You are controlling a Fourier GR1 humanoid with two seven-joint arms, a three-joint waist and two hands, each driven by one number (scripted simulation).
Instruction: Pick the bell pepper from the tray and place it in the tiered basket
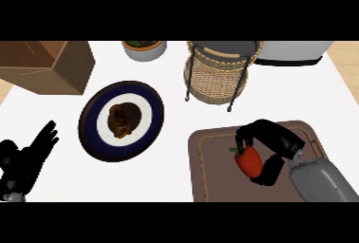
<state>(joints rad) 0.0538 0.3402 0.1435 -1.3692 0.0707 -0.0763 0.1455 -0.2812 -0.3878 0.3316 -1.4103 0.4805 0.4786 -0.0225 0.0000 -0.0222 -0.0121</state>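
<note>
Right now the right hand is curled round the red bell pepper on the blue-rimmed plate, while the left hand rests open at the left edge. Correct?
Not quite. The head view shows the right hand curled round the bell pepper over the brown tray, not the plate. The left hand does rest open at the left edge.

The right forearm (321, 181) enters from the lower right edge, grey, angled up and to the left. Its black right hand (275, 147) is bent at the wrist and turned toward the left. The fingers (251, 134) arch over the top of the red pepper (249, 160), and the thumb (269, 174) curls beneath it, so the hand wraps the pepper from the right side.

The left hand (22, 159) shows at the left edge, low in the view. Its fingers (45, 137) are straight and point up and to the right. It holds nothing.
</note>
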